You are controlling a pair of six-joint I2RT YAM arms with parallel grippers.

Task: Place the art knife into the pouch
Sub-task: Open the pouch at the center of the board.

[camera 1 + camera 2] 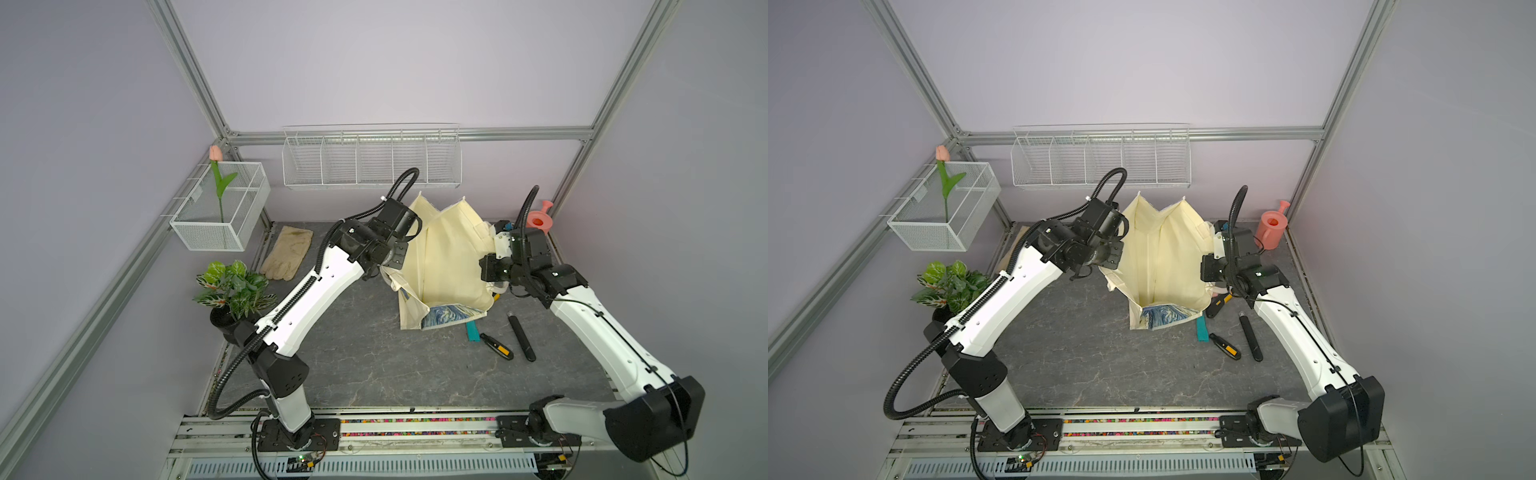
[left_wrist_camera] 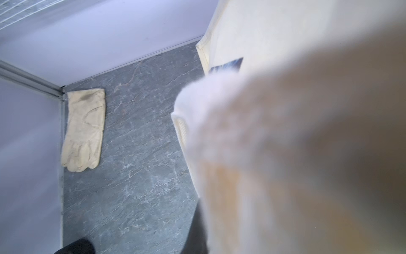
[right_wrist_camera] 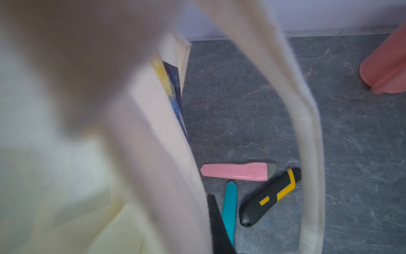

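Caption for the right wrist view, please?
Cream pouch up close; beside it a pink knife, a teal knife and a black-and-yellow knife lie on the grey table.

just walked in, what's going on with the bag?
Both arms hold the cream canvas tote pouch with the blue swirl print open: the left end effector and right end effector are shut on opposite rims. A black-and-yellow utility knife and a slim black stick-shaped tool lie on the grey table beside it, neither picked up.

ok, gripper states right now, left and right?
Left gripper: closed on the pouch rim.
Right gripper: closed on the pouch's opposite rim.
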